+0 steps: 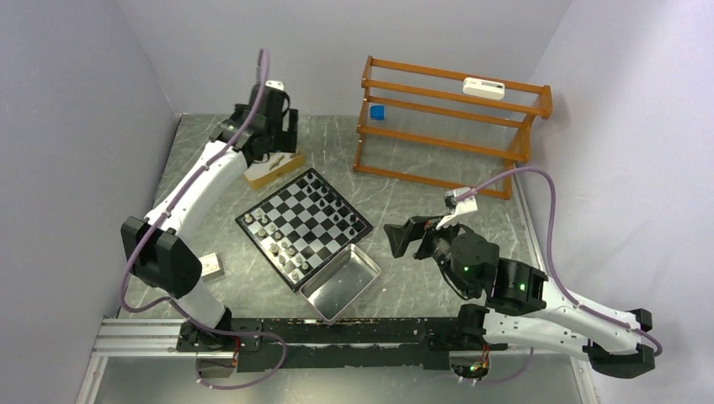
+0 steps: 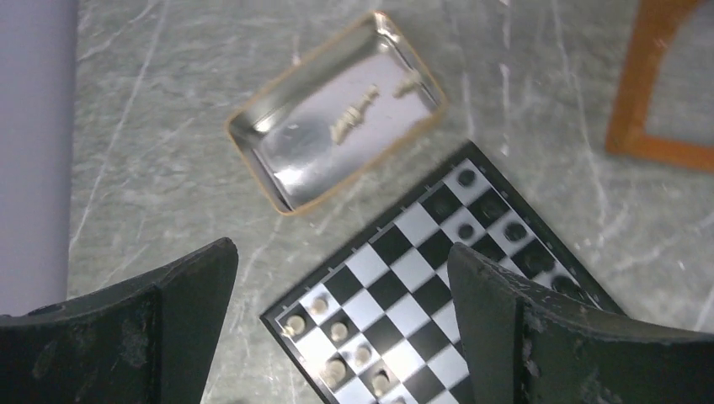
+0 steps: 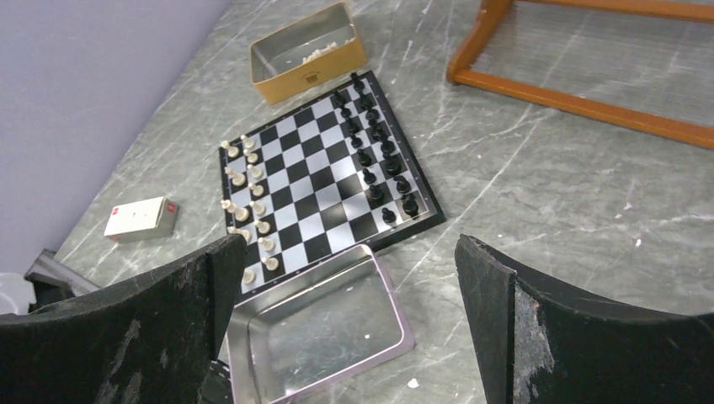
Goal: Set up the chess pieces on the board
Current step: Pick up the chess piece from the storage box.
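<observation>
My left pincer (image 2: 341, 252) is hanging wide open, empty, by the gold box (image 2: 303, 151); my right pincer (image 3: 350, 244) is gaping empty near the board (image 3: 318, 181).

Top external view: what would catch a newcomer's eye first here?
The small square black-and-white checkered chessboard sits in the middle of the grey table. Tiny black chess pieces line its far-right side and pale cream pieces its near-left side. A shiny rectangular metal tray lies beside its near-right side, and an orange wooden rack stands at the far right.
</observation>
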`<state>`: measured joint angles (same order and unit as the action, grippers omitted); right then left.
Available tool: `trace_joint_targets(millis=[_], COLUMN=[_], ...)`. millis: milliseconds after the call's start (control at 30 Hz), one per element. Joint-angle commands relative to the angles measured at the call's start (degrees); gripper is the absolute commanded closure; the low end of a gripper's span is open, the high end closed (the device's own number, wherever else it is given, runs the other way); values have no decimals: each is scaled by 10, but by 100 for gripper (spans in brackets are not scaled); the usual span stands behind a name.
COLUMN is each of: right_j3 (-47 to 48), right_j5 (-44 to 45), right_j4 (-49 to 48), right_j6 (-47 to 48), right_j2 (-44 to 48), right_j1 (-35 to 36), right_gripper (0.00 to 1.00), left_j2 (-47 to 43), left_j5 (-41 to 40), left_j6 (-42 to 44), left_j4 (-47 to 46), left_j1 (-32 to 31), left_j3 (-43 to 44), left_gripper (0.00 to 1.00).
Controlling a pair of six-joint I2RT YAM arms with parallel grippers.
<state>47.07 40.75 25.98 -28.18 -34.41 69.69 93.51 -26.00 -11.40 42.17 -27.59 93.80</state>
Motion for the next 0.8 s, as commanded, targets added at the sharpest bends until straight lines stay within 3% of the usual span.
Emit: trace_joint_targets(millis=[0,133,233,367,533,767], right_j3=[-16,-16,-7,18,31,75], right_j5=[49,44,41,44,28,39], right_j4=[-23,-38,-35,-34,-57,-68], right_j6=[-22,3,25,39,49,82], right_j2=[18,23,9,-26,-72,-141], right_j1=[-3,-2,-3,-2,-2,-2], right_gripper=[0,0,0,0,1,1], left_j2=[6,74,140,215,248,290], left_j5=[42,138,163,170,209,207], left_j6=[12,42,71,88,206,220], left_j4=[-69,-75,-59,-31,-91,-127], left_j1=[56,101,123,161,177,182], left_j3=[0,33,78,132,110,100], left_gripper=[2,19,25,46,43,47])
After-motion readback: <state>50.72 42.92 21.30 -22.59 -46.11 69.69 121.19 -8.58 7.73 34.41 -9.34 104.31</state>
